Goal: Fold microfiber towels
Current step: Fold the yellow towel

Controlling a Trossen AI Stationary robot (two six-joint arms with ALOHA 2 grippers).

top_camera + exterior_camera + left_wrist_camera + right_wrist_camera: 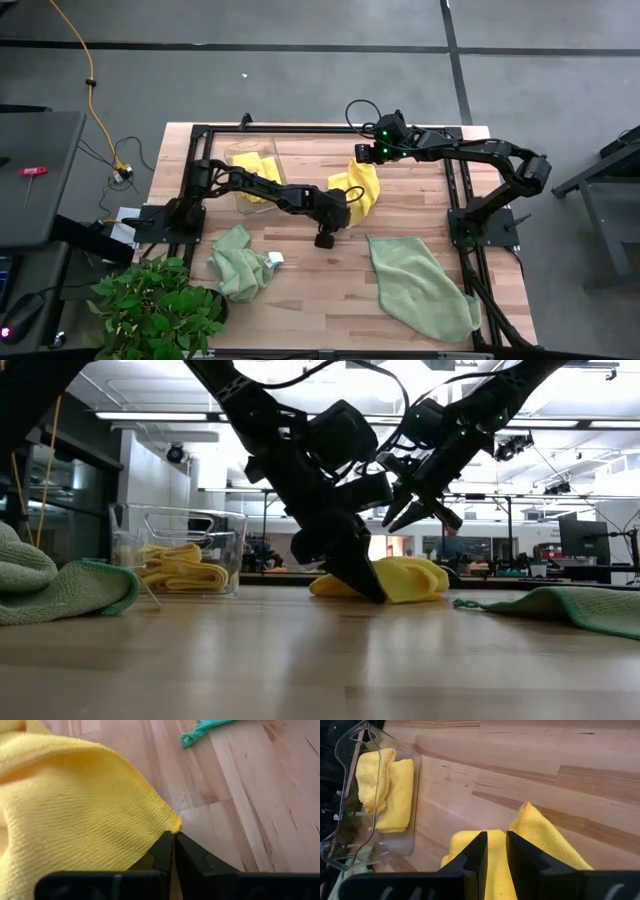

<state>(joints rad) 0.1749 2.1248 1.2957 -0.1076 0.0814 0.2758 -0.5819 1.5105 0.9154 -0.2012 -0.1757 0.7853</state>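
A crumpled yellow towel (360,188) lies at the table's middle; it also shows in the low view (405,578). My left gripper (345,222) is down at the towel's near edge, shut on its corner. My right gripper (415,520) hangs in the air above the towel's far end (540,835), its fingers a narrow gap apart and holding nothing. One pale green towel (240,262) lies bunched at the near left. Another green towel (420,285) lies spread at the near right. My left gripper pinches the yellow towel's corner (174,826) between its two fingertips (162,852). The fingers slant down from the table's left, and their tips are at the tabletop (368,592). The rest of the towel lies slack on the table beyond the fingers.
A clear plastic box (252,170) with two folded yellow towels (390,785) stands at the far left. A leafy plant (150,305) stands at the near left corner. A black frame (460,215) borders the wooden table.
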